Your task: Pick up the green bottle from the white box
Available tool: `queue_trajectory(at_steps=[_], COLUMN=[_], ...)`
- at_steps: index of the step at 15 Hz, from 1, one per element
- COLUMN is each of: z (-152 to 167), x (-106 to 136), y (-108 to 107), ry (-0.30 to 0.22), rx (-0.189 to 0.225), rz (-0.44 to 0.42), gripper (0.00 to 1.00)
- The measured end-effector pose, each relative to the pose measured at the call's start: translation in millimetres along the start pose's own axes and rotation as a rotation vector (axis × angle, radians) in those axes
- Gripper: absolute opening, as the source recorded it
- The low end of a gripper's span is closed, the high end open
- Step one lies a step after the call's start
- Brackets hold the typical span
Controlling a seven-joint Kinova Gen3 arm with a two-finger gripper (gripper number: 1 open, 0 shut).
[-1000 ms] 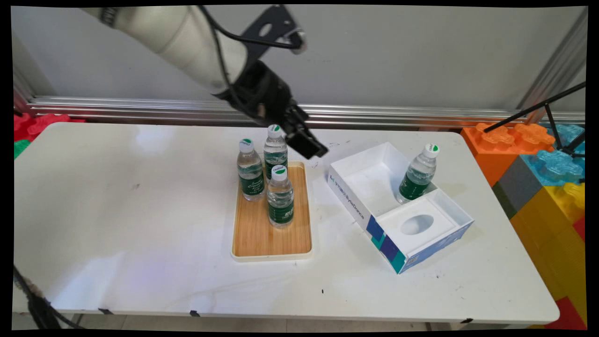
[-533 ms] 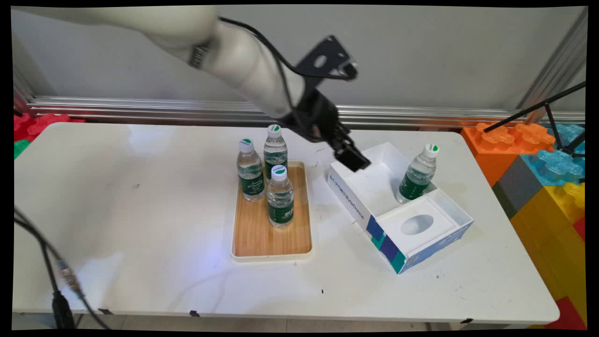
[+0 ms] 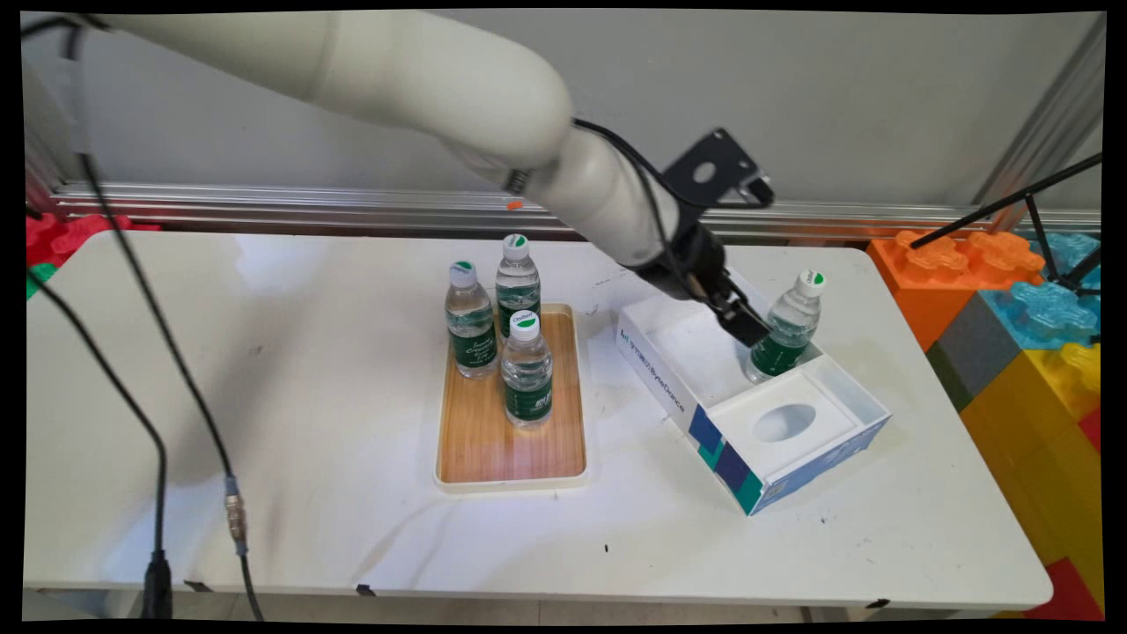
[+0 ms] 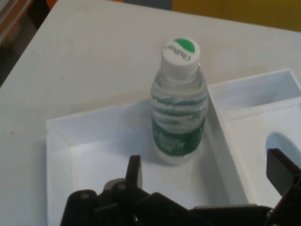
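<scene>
Your hand (image 4: 207, 181) has open box (image 3: 682, 348) floor beneath it; the lone bottle (image 4: 179, 101) stands ahead, against the divider wall (image 4: 225, 155). Three bottles (image 3: 506, 330) crowd the tray (image 3: 511, 462) well apart.

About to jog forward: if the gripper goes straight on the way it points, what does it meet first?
Most likely the bottle standing in the white box; the open gripper points at it, nothing between.
</scene>
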Motion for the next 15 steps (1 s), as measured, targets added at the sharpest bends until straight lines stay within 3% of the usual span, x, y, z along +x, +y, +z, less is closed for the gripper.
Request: queue_trajectory(at_steps=[9, 15], z=[74.1, 99.8], x=[12.2, 11.7], y=[10.0, 9.2], ry=[0.021, 0.031], rx=[0.012, 0.031], rz=[-0.026, -0.039], gripper=[1.00, 1.00])
